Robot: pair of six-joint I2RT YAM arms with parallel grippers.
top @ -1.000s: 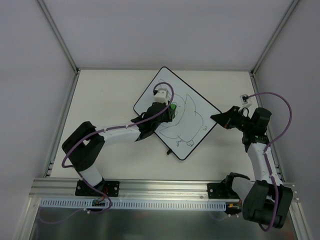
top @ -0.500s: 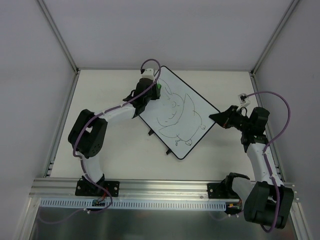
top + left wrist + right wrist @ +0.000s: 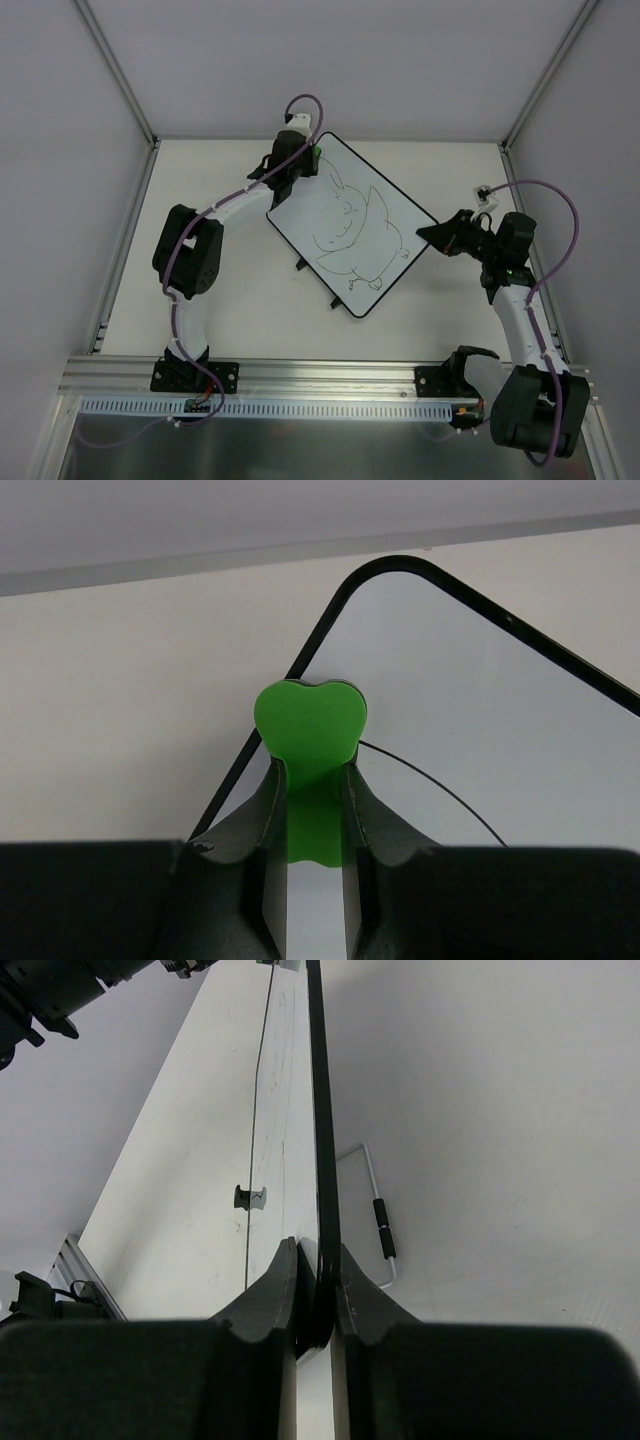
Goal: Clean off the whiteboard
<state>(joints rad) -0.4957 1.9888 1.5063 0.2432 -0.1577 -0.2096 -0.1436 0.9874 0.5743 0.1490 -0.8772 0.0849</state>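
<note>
The whiteboard [image 3: 350,225] lies turned like a diamond, with a black line drawing on it. My left gripper [image 3: 312,160] is shut on a green eraser [image 3: 308,735] and holds it on the board's far left corner [image 3: 400,570], beside a drawn line. My right gripper [image 3: 428,235] is shut on the board's right corner. In the right wrist view the black frame edge [image 3: 320,1110] runs between my fingertips [image 3: 345,1280].
A thin metal foot [image 3: 384,1228] shows behind the board. A small black clip [image 3: 300,265] lies by the board's left edge. White walls and metal posts enclose the table [image 3: 200,200].
My left arm has swept the eraser from the middle of the board up to its far left corner. The lines near the middle are still there. The right gripper has kept its hold.
</note>
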